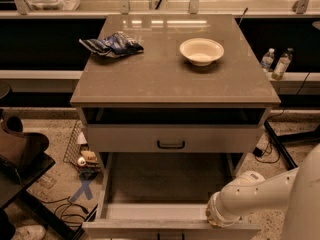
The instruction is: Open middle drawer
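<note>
Middle drawer (145, 228) pulled out, one gripper (214, 218) at its front

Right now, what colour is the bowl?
Bowl: cream-white, camera view; gripper at the front of the open drawer.

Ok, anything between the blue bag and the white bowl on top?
No, bare countertop separates the blue bag and white bowl in the camera view. The tool is low right, at the front of the pulled-out middle drawer.

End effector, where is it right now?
The end effector is low on the right of the camera view, at the front edge of the pulled-out middle drawer, below the upper drawer.
</note>
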Available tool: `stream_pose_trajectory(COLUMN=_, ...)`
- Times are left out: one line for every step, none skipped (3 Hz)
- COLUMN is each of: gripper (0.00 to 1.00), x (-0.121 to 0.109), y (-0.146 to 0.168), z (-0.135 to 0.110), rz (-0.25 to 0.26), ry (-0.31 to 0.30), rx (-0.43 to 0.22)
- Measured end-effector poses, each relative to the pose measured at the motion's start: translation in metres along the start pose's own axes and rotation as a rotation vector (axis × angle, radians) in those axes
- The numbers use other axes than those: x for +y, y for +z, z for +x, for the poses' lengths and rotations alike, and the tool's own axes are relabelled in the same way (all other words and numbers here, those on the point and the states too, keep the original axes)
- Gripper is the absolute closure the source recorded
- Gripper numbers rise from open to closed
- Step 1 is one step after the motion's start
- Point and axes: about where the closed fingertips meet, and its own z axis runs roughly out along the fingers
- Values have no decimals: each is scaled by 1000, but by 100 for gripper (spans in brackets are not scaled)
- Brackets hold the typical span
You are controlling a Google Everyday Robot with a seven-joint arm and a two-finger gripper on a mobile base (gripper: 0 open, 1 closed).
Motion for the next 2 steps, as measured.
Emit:
stream_pose_trajectory(gripper=43, x=0, y=0, z=0, rz=0, ry=0, rx=0)
stream_pose_trajectory(gripper=21, x=0, y=0, z=0, rz=0, ry=0, rx=0)
